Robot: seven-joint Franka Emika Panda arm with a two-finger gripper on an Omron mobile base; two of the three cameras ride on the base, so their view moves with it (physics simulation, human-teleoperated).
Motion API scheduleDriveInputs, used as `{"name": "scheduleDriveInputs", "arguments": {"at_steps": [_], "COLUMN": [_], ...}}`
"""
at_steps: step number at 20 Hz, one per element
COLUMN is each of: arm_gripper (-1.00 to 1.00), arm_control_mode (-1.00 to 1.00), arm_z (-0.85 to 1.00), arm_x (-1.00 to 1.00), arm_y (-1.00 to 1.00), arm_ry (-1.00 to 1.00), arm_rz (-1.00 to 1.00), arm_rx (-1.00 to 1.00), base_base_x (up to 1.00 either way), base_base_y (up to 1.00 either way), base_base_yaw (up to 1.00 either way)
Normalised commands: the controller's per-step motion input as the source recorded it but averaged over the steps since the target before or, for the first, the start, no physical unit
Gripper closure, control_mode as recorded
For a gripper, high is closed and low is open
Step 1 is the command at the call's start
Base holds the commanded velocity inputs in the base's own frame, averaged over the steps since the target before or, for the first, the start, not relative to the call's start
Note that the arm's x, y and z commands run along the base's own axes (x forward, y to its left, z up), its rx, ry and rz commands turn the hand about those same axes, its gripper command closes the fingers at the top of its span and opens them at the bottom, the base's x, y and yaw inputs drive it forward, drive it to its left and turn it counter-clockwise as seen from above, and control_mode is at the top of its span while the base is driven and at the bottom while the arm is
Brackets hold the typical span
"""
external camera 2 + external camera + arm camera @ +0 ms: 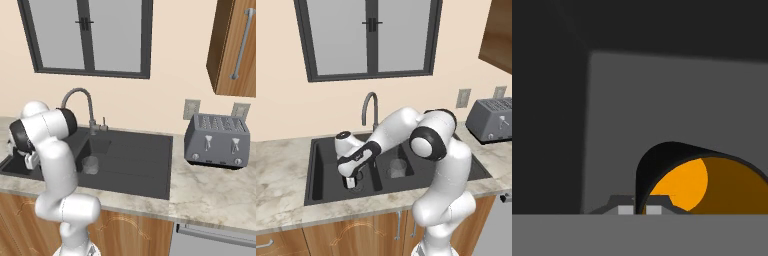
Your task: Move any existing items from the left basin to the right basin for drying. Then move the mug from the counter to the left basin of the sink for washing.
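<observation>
The left base view is taken from behind and left of the white arm (431, 150), looking forward and down over the matte-black double-bowl sink (321, 195). The right base view is taken from behind and right, so that the same sink (150, 185), curved grey gooseneck tap (80, 95) and dark-framed window (85, 35) are shared. The hand view is set very near, inside the sink's dark bowl (662, 100), beside the rim of a black mug with orange inside (687, 180).

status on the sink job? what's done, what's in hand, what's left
Done: the glass stands in the right basin. In hand: the gripper is shut on the mug, low inside the left basin. Left: set the mug down, let go and lift clear.
</observation>
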Motion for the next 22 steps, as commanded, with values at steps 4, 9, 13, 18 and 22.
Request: {"name": "scheduleDriveInputs", "arguments": {"at_steps": [4,9,13,18,22], "arm_gripper": [1.0,1.0,1.0,1.0,1.0], "arm_control_mode": [-1.0,-1.0,-1.0,-1.0,-1.0], "arm_z": [-0.33,-0.3,-0.3,-0.3,-0.26], "arm_x": [0.28,0.35,0.39,0.36,0.34], "arm_y": [0.02,0.02,0.11,0.14,0.15], "arm_ry": [0.0,0.0,0.0,0.0,0.0], "arm_rz": [0.0,0.0,0.0,0.0,0.0], "arm_rx": [-0.01,0.0,0.0,0.0,0.0], "base_base_x": [0.0,0.0,0.0,0.0,0.0], "base_base_y": [0.0,0.0,0.0,0.0,0.0], "base_base_yaw": [0.0,0.0,0.0,0.0,0.0]}}
